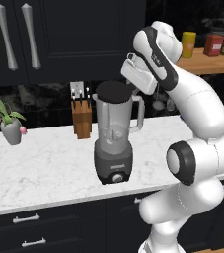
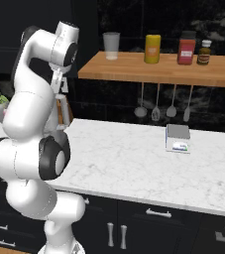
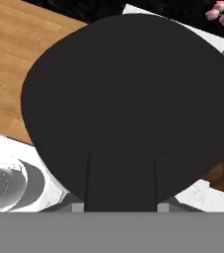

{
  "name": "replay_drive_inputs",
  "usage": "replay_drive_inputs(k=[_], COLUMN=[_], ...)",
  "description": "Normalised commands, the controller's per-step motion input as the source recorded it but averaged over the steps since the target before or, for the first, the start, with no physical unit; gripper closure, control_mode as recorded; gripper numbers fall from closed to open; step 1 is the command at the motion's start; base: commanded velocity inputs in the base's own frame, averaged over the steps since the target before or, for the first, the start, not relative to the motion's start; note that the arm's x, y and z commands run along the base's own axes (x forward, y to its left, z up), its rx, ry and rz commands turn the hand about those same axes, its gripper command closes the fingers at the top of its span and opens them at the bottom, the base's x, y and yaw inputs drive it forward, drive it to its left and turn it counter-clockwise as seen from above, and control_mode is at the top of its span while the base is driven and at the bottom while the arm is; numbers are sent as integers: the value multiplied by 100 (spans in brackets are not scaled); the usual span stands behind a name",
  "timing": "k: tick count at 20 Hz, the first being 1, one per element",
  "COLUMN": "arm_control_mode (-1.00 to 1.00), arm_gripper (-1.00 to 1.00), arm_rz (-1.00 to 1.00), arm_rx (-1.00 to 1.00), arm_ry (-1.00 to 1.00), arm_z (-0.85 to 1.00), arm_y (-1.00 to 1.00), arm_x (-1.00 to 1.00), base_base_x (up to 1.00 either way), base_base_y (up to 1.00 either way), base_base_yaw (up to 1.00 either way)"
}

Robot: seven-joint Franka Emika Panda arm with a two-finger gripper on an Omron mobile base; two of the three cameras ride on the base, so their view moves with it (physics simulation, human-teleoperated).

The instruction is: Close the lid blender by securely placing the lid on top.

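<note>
Your flat round matte black lid [image 1: 114,91] is held tilted just over the mouth of the tall translucent grey blender jar [image 1: 114,123], directly under your hand. In the hand view the lid [image 3: 128,104] sits right in front, tab toward you. Gripper [image 1: 133,89] is at the lid's rim, holding it.

lid [image 1: 114,91] held tilted just over blender [image 1: 114,141] jar mouth; knife block [image 1: 81,116] behind-left; plant [image 1: 5,121] far left
</note>
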Motion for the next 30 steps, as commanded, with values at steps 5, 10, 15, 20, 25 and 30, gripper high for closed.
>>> replay_drive_inputs(k=[5,10,15,20,25,30], arm_control_mode=[-100,-100,-100,-100,-100,-100], arm_gripper=[100,100,100,100,-100,-100], arm_rz=[0,0,0,4,1,0], arm_rx=[0,-7,-11,-4,-1,0], arm_ry=[0,1,8,2,0,0], arm_z=[0,-14,-22,-2,-19,-18], arm_y=[-31,6,48,38,28,22], arm_x=[-44,-8,14,-2,-27,-17], base_base_x=[0,0,0,0,0,0], base_base_y=[0,0,0,0,0,0], base_base_yaw=[0,0,0,0,0,0])
